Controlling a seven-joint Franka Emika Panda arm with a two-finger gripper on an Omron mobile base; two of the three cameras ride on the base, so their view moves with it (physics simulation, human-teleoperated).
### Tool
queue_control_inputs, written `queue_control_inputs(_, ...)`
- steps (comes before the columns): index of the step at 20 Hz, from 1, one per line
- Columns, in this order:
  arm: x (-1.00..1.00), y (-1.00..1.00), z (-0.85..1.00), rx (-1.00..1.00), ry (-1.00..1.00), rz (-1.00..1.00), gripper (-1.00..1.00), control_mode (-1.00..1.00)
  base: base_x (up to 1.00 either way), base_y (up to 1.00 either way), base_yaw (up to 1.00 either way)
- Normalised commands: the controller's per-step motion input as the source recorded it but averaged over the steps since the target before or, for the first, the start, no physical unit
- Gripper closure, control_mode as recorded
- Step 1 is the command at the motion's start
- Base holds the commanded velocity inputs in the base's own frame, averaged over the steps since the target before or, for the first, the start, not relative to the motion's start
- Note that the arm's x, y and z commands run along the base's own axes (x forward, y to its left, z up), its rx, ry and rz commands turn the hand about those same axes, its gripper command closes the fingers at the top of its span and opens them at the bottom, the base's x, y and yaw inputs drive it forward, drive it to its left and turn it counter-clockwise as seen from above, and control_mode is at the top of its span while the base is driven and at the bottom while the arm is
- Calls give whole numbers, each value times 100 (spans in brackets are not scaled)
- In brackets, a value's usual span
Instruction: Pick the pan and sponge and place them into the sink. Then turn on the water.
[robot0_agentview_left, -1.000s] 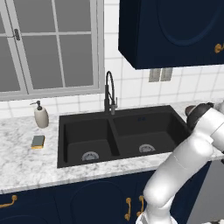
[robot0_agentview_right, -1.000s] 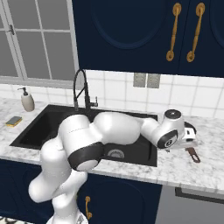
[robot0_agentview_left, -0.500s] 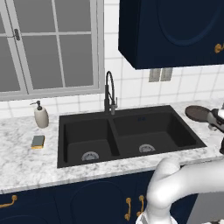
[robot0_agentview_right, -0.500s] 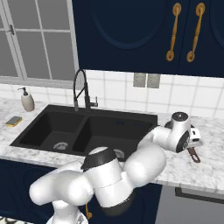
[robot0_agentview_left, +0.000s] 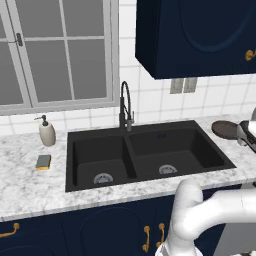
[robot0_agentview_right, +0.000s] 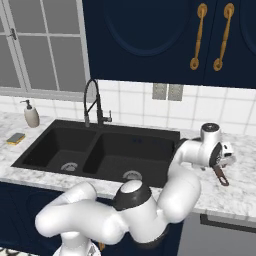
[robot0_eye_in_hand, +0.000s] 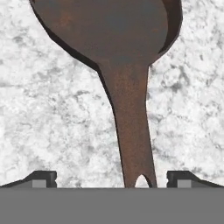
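Marble worktop (robot0_agentview_left: 30, 185) carries the pan (robot0_agentview_left: 226, 129) near its right end beside the sink (robot0_agentview_left: 145, 152), and the gripper (robot0_eye_in_hand: 112, 178) hangs above its handle (robot0_eye_in_hand: 133, 131), fingers wide open to straddle it.

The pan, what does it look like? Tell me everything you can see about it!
The pan is round, shallow and dark brown, a bit rusty-looking, like old metal. One flat handle sticks out from it, with a small hole near its end. It lies flat on the speckled white marble counter, to the right of the black sink. The claw is open, with one fingertip on each side of the handle's end, and nothing is squeezing the pan yet.
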Motion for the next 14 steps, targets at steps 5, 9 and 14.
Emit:
queue_control_inputs(5, 7, -30, -9, 0, 10, 0, -100, -100, 0, 0, 0)
queue_control_inputs(9, 1, -19, -44, 5, 10, 3, -100, -100, 0, 0, 0)
queue_control_inputs(14, 15, -3, -65, 6, 21, 4, 100, -100, 0, 0, 0)
